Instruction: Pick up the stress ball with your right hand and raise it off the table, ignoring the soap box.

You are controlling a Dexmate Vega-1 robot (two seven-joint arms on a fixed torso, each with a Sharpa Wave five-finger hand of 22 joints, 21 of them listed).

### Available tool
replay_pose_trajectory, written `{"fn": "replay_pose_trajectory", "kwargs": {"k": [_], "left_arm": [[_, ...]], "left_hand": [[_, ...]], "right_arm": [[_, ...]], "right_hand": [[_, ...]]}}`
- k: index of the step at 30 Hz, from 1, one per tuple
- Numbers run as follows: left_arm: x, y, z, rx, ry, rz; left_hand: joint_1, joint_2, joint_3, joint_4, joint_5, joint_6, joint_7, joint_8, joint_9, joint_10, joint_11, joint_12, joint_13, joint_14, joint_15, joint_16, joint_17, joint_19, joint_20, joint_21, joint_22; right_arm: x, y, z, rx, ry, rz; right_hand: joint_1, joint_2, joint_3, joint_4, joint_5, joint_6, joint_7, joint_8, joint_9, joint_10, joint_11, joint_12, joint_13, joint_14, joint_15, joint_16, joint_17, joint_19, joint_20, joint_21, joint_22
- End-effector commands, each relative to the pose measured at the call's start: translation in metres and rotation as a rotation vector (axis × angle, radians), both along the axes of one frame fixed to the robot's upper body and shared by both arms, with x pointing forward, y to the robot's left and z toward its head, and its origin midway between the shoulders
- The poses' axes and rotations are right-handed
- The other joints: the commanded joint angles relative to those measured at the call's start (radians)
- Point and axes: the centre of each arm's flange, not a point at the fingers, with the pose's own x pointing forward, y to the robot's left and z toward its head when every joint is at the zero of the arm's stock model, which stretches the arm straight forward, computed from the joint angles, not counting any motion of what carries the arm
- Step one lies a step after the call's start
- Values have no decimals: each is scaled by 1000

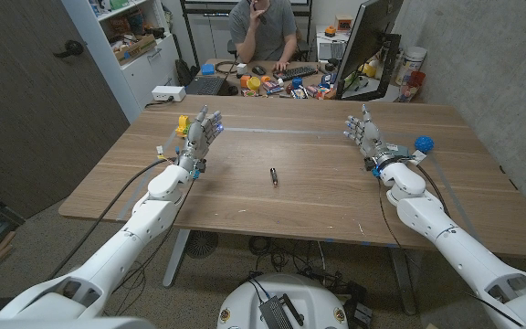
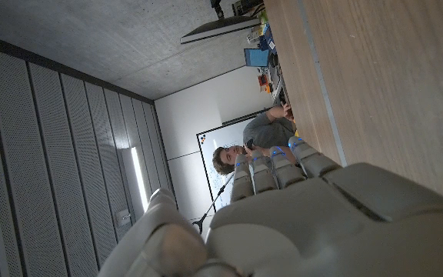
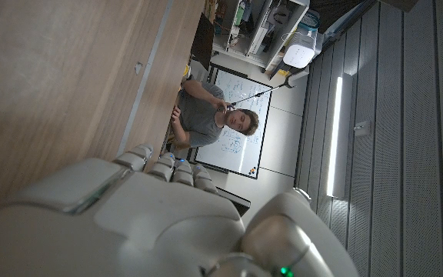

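Observation:
The stress ball (image 1: 424, 143) is blue and spiky and lies on the wooden table (image 1: 318, 196) near its right edge, just right of my right wrist. My right hand (image 1: 364, 132) is held level above the table to the left of the ball, apart from it, fingers spread forward and holding nothing. Its pale palm (image 3: 129, 219) fills the lower part of the right wrist view. My left hand (image 1: 204, 132) is held level above the table's left side, fingers apart and empty; its palm (image 2: 321, 219) shows in the left wrist view. A small yellow object (image 1: 182, 123), perhaps the soap box, sits just behind the left hand.
A small dark pen-like object (image 1: 273, 176) lies at the table's middle. A person (image 1: 263, 27) sits behind the far edge at a cluttered desk with a keyboard (image 1: 298, 71) and a monitor (image 1: 373, 41). A white power strip (image 1: 168, 92) lies at the far left.

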Motion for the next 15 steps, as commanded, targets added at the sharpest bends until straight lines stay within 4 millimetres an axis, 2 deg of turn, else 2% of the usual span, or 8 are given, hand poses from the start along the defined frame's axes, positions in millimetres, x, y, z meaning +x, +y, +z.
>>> {"fn": "replay_pose_trajectory", "kwargs": {"k": [1,9,15], "left_arm": [[-6,4,-1,-26,-1,13],[-5,3,-1,-25,-1,8],[-4,3,-3,-26,1,5]], "left_hand": [[12,4,8,1,5,8,0,6,2,9,1,7,2,9,-65,4,3,8,-22,5,4],[12,5,7,1,5,9,0,5,2,9,2,6,2,9,-64,4,3,9,-23,5,4],[12,5,7,0,5,9,0,5,2,11,3,7,2,10,-64,4,3,9,-23,5,4]], "right_arm": [[-5,-5,4,-6,-7,-5],[-19,-14,16,-65,-45,-54],[-39,-36,33,-158,-73,-133]], "right_hand": [[0,22,-3,3,3,6,7,6,4,10,0,6,1,1,5,8,1,-10,0,3,3],[1,23,-2,2,3,6,6,7,4,9,1,6,1,1,5,8,1,-9,0,0,3],[11,22,2,-4,4,5,7,8,4,6,0,5,1,-1,7,7,1,-8,0,-4,3]]}}
